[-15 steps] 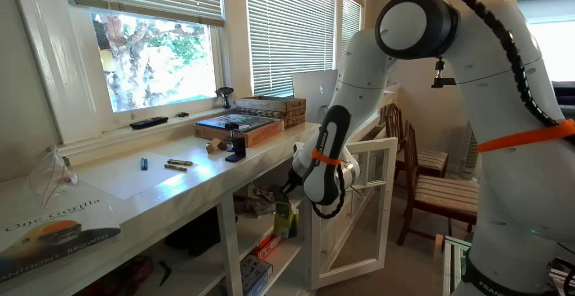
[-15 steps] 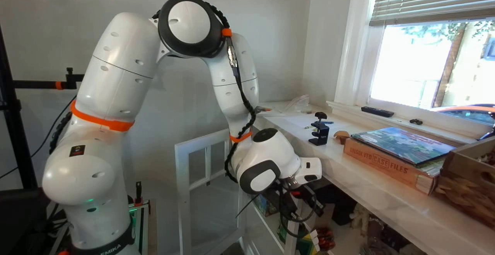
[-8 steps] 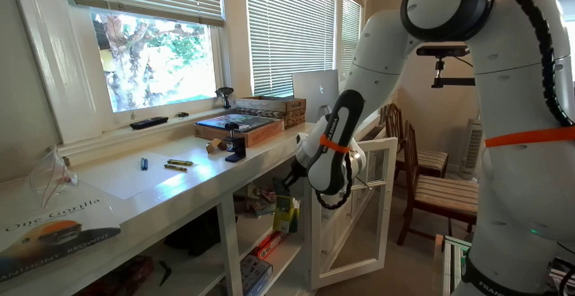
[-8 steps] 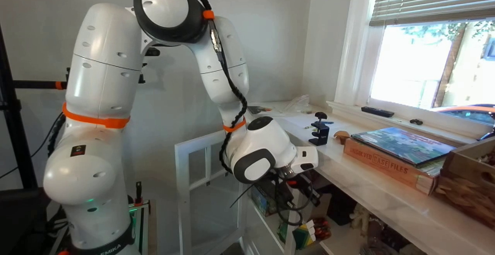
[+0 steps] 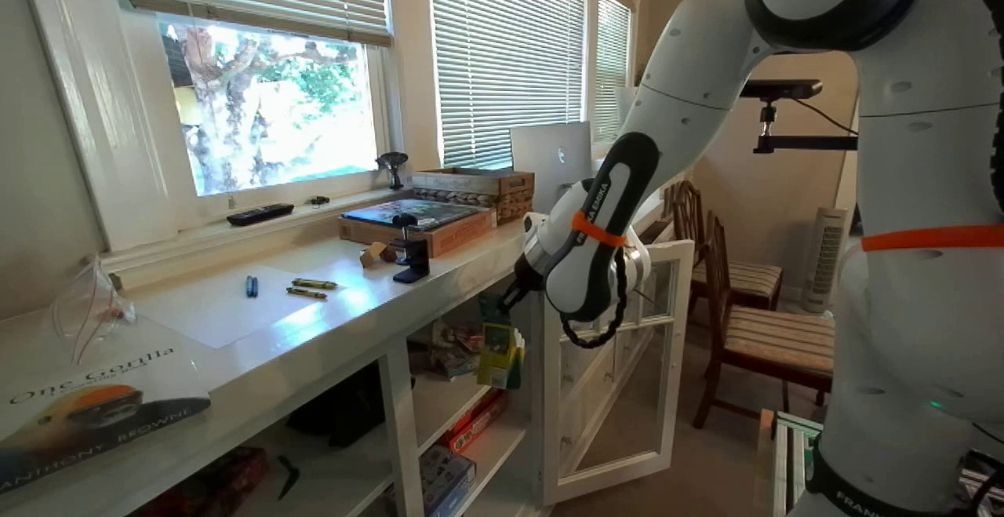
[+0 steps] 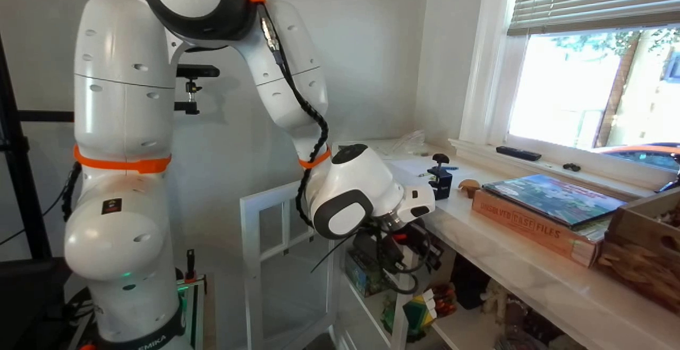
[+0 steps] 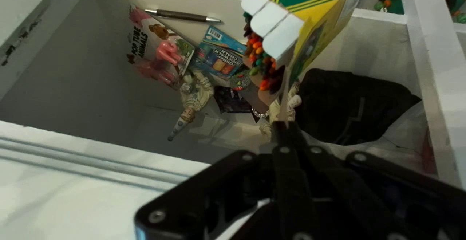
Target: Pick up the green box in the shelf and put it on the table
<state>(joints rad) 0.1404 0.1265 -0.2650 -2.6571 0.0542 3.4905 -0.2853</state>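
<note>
Cardboard flap (image 5: 492, 311) as handle: pinching the box (image 5: 497, 356) there with the gripper (image 7: 286, 125), presumably for lifting to the table (image 6: 467, 228).

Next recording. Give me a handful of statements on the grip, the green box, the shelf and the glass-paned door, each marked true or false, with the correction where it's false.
1. The gripper holds the green box by its flap, lower than the top of the table. True.
2. The green box rests on the table. False: it hangs from the gripper.
3. The green box is closed all round. False: one end is open, with crayon-like tips showing in the wrist view.
4. The Pop Tube Animals pack is inside the shelf. True.
5. The glass-paned door stands open. True.
</note>
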